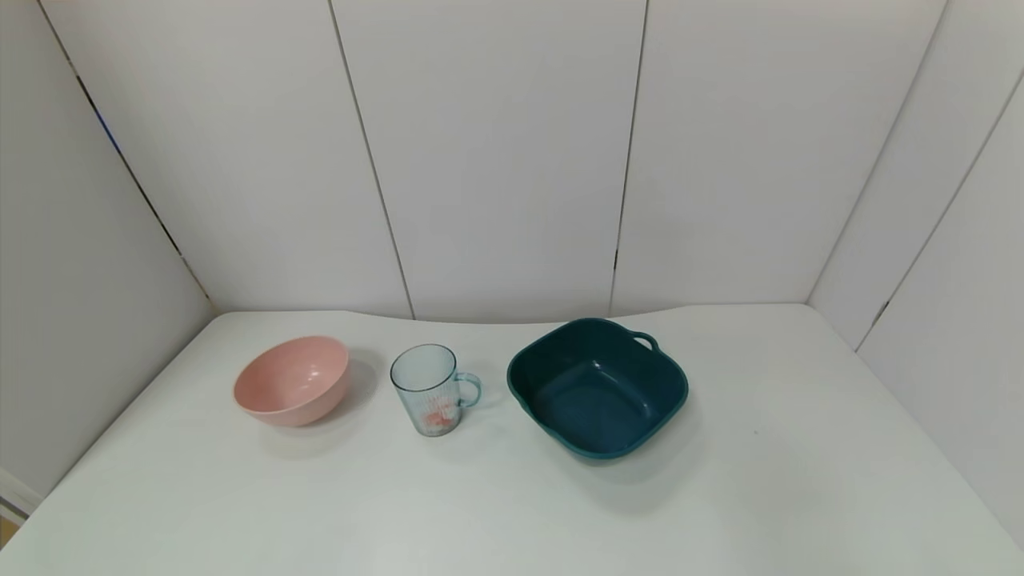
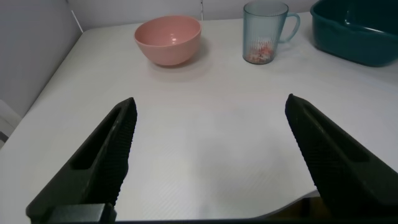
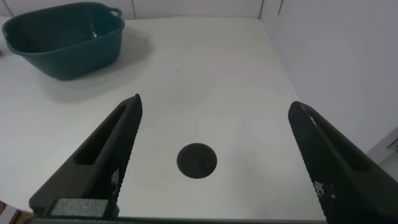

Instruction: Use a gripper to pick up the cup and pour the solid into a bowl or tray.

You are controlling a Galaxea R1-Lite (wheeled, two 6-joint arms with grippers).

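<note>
Cup [image 1: 432, 390] stands upright mid-table, handle to the right, w/ orange-red and white bits [image 1: 436, 419] at its bottom; pink bowl [image 1: 293, 379] to its left, teal basin [image 1: 598, 387] to its right, all apart. Left gripper [image 2: 208, 155] and right gripper [image 3: 214, 158] hang at the near table edge, fingers spread wide, holding nothing. Dark round spot [image 3: 197, 160] on the table [image 1: 512, 496] by the right one.

We log the right gripper [image 3: 211, 162] hanging above the white table [image 3: 211, 81], its two black fingers [image 3: 106, 165] spread wide with nothing between them. Between the fingers, on the tabletop, sits a round black disc [image 3: 197, 160]. Farther off, near the middle of the table's far edge, the dark teal basin [image 3: 65, 37] stands upright, its cut-out handle at the rim turned away from us. Pale wall panels edge the table beyond it.
</note>
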